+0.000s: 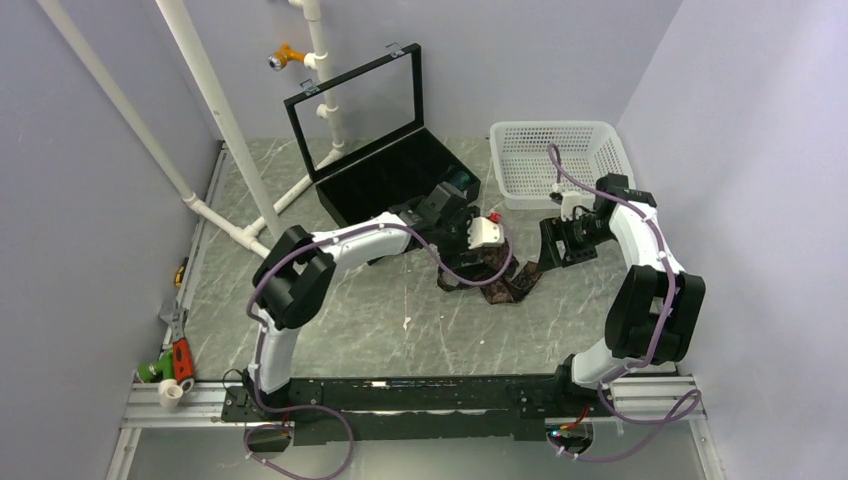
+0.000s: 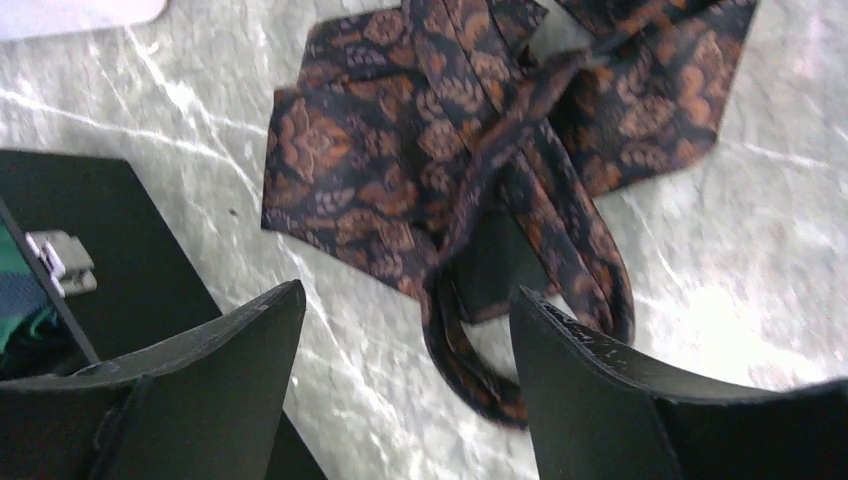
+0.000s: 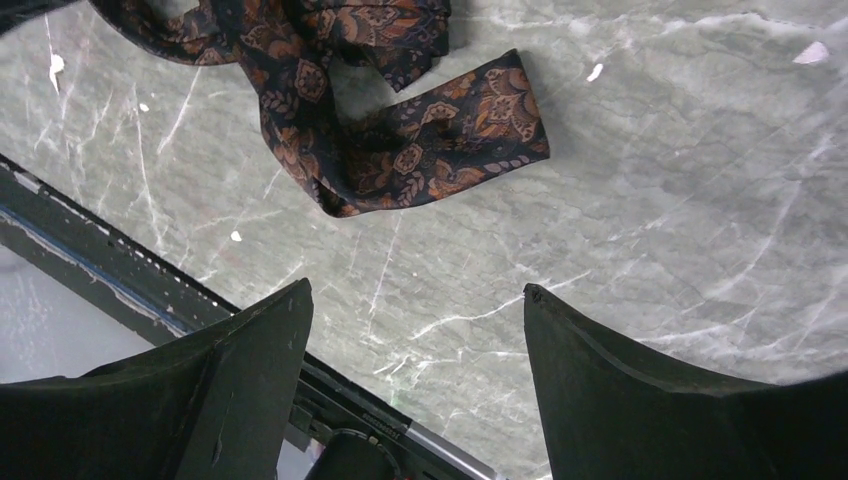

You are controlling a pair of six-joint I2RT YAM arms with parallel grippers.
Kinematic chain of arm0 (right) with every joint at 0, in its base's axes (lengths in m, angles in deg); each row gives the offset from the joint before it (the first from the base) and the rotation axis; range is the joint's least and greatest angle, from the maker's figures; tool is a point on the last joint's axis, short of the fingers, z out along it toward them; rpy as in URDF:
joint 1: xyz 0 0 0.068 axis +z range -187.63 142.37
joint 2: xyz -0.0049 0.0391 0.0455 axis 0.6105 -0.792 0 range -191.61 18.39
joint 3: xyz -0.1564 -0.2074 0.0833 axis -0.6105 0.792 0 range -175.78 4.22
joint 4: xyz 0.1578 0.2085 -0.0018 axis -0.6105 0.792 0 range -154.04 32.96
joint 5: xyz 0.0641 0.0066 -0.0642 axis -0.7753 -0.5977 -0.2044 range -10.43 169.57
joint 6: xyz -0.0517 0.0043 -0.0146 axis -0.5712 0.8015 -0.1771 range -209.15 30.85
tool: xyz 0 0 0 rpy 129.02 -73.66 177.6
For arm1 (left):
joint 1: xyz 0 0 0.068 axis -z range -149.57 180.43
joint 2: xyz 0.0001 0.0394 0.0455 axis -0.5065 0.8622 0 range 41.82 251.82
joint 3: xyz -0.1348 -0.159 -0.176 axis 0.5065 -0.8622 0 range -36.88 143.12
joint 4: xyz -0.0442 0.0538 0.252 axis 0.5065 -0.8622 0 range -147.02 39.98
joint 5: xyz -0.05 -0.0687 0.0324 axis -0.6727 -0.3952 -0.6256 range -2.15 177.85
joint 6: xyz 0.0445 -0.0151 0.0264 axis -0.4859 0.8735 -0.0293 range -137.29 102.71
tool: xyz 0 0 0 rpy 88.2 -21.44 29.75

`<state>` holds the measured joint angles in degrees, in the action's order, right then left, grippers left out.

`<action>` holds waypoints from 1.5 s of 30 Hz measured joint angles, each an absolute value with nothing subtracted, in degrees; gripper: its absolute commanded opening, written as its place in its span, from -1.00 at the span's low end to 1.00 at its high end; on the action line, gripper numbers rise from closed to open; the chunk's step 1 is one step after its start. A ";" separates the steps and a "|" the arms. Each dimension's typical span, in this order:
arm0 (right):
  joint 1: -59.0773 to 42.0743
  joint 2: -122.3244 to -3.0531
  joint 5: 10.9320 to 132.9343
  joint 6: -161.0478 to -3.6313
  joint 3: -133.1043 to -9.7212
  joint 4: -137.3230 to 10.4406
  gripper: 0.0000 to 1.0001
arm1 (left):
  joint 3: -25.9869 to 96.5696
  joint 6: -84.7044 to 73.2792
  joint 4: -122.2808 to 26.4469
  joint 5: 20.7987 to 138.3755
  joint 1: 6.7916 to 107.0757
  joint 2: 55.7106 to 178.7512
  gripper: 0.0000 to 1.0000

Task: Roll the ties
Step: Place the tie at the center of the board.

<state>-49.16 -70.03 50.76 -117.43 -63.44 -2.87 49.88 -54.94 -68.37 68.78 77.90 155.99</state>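
A dark brown-maroon tie (image 1: 500,272) with orange paisley lies crumpled and tangled on the marble table, between the two arms. In the left wrist view it (image 2: 440,150) fills the upper middle, one narrow loop lying near the right finger. My left gripper (image 2: 405,310) is open and empty just above it. In the right wrist view the tie's end (image 3: 430,140) lies ahead of my right gripper (image 3: 415,300), which is open, empty and apart from the tie. A teal tie (image 2: 20,300) shows inside the black case at the far left. The tan tie is out of view.
A black case (image 1: 385,170) with its lid raised stands behind the left arm. A white plastic basket (image 1: 560,160) stands at the back right. White pipes (image 1: 230,130) slant across the back left. The black base rail (image 3: 120,270) lies along the front edge of the table.
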 measured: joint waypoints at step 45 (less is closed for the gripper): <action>-25.97 -55.63 40.75 -110.19 -45.56 -43.74 0.99 | 74.41 -52.56 -64.72 106.96 74.97 134.18 -1.00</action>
